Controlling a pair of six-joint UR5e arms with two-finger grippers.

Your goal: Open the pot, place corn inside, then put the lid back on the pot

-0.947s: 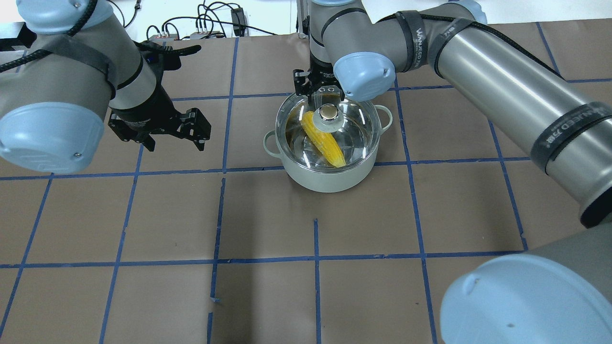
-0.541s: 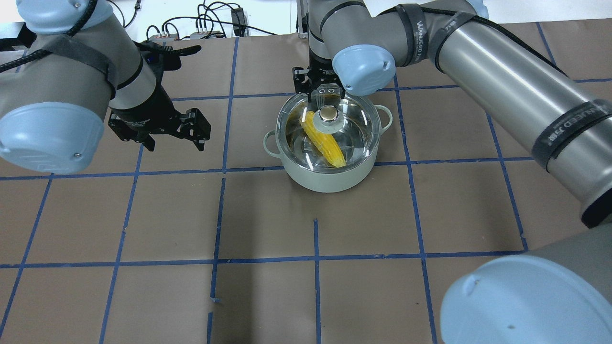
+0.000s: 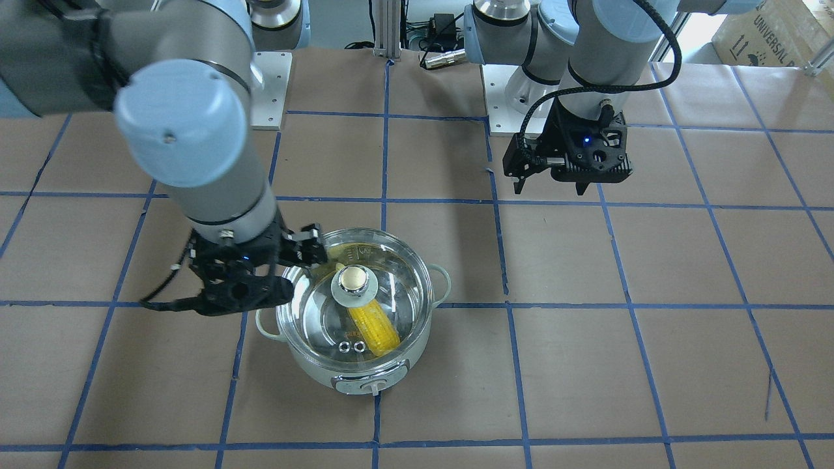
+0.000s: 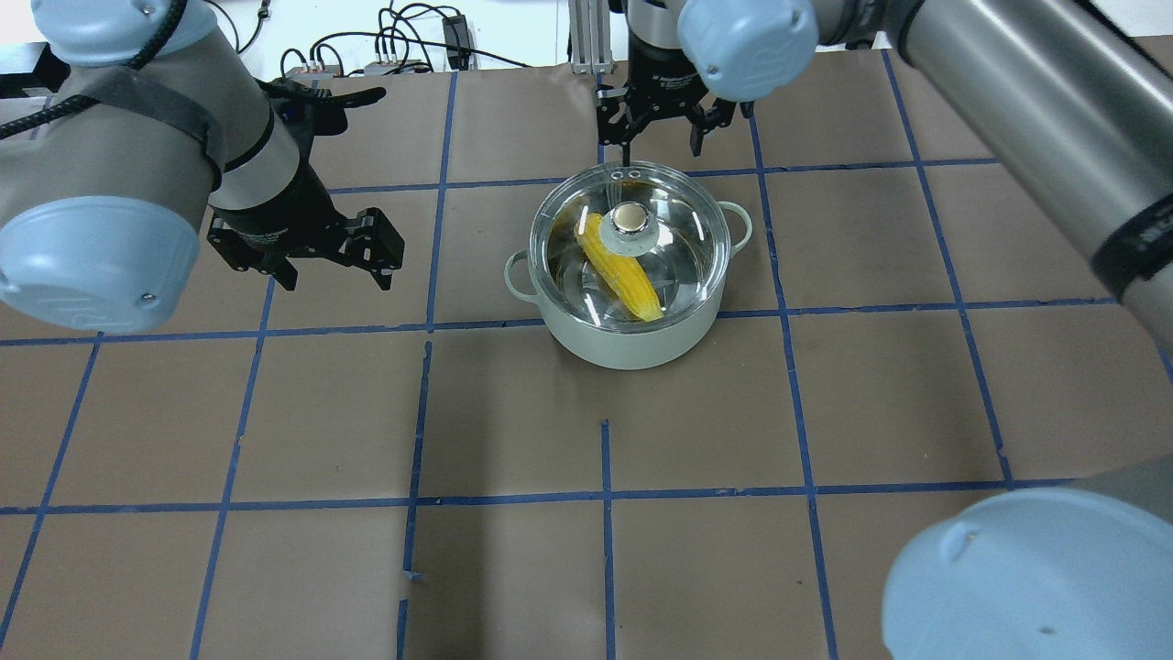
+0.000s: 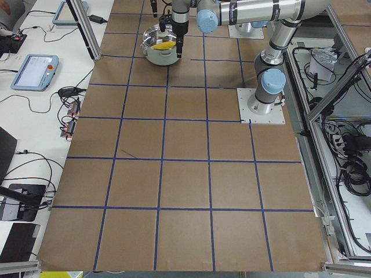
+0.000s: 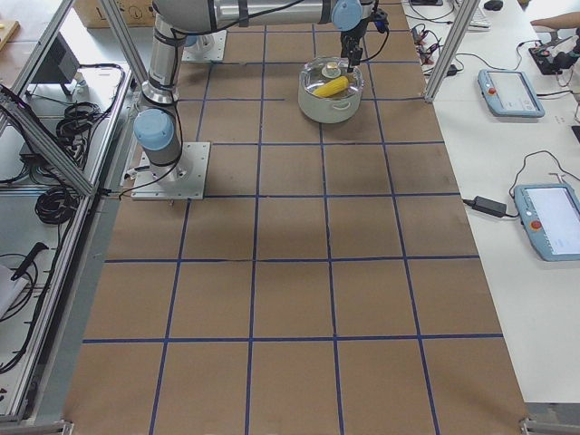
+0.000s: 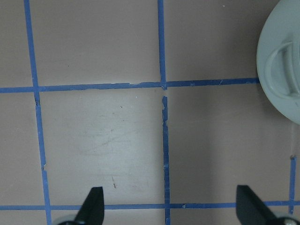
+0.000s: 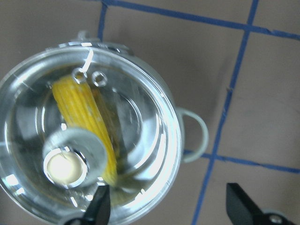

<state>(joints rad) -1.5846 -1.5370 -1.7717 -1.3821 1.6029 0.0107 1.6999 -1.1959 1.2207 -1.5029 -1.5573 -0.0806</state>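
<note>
The pot (image 4: pixel 632 346), its glass lid (image 4: pixel 683 234) seated and the corn (image 4: pixel 632 280) inside, stands just below the right gripper (image 4: pixel 662 137), its 2 fingers spread and empty, and well aside from the left gripper (image 4: pixel 334 273), likewise spread.

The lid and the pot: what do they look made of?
The lid looks like clear glass: the corn shows through it, under glare streaks. Its knob looks like shiny metal, on a pale base, perhaps plastic. The pot has a matte mint-white shell, perhaps painted metal or plastic.

glossy glass lid (image 4: pixel 689 234), matt paper table (image 4: pixel 513 412)
</note>
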